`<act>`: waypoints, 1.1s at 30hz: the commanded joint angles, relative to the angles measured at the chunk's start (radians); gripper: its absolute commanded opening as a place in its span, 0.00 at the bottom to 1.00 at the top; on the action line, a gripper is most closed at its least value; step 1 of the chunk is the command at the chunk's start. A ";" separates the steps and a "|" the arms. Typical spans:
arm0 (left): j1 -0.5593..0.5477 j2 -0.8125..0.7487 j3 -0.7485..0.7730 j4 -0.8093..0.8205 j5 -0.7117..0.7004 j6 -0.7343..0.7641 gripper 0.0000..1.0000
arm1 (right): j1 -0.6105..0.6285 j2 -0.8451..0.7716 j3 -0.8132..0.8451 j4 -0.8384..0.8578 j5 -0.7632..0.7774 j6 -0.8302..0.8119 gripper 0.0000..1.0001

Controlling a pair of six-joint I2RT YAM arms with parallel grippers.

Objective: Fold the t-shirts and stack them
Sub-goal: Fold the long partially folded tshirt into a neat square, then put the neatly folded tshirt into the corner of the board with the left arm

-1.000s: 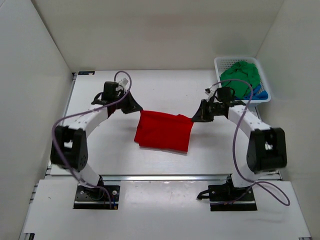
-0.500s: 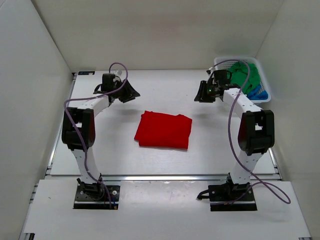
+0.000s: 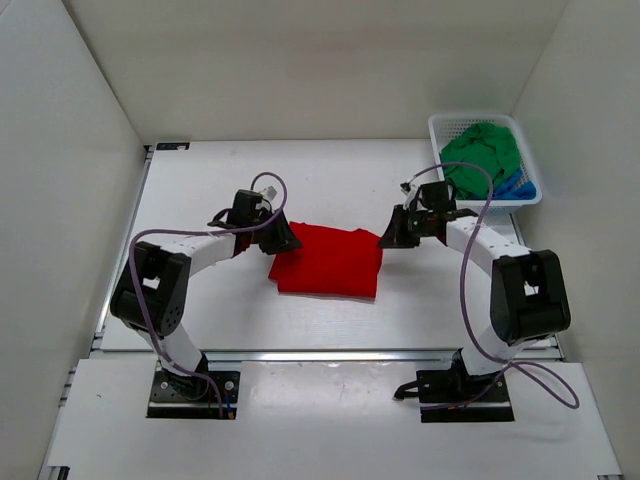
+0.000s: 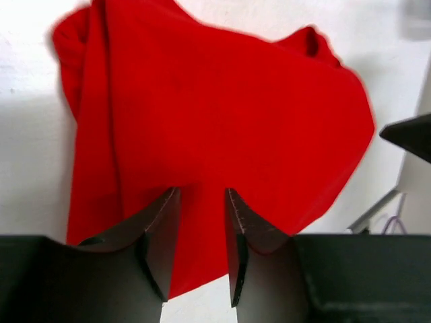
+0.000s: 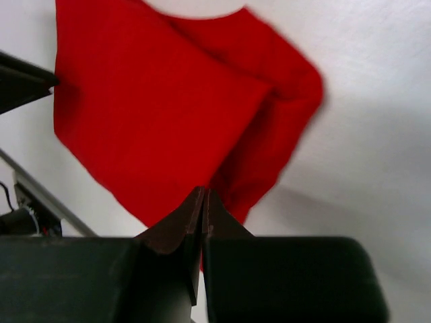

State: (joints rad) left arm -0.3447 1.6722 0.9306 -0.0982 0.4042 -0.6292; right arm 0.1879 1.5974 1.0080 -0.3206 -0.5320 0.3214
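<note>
From the top camera I see the red shirt lying folded in the middle of the bench. The left pincer is at its far left corner and the right pincer at its far right corner. The green shirt is heaped in the basket at the far right, with the blue shirt showing at the basket's near edge. On the left wrist camera the red shirt spreads out ahead of the fingers. They stand a narrow gap apart over its near edge, with cloth and a strip of bench showing between them and nothing pinched. On the right wrist camera the fingers are pressed together, tips over the shirt's near edge. I cannot tell whether they have nipped any cloth.
</note>
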 commanded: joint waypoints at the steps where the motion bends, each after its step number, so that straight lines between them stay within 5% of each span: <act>1: -0.027 0.012 0.013 -0.061 -0.123 0.012 0.44 | 0.022 -0.077 -0.046 0.083 -0.062 0.038 0.00; 7: -0.016 -0.032 -0.012 -0.058 -0.182 0.026 0.57 | 0.024 -0.154 -0.078 0.068 -0.075 0.038 0.00; 18: -0.026 -0.022 0.065 -0.189 -0.312 0.150 0.62 | 0.010 -0.229 -0.077 0.012 -0.079 0.019 0.00; 22: -0.031 0.043 0.088 -0.233 -0.341 0.189 0.74 | -0.024 -0.260 -0.074 -0.014 -0.094 0.010 0.00; 30: -0.092 0.167 0.161 -0.296 -0.317 0.240 0.73 | -0.045 -0.289 -0.097 -0.001 -0.126 0.021 0.00; 33: -0.129 0.221 0.212 -0.372 -0.367 0.266 0.60 | -0.056 -0.303 -0.095 -0.001 -0.140 0.027 0.00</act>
State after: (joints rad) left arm -0.4358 1.8381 1.1225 -0.3523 0.0742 -0.4080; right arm 0.1459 1.3281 0.9142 -0.3313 -0.6437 0.3454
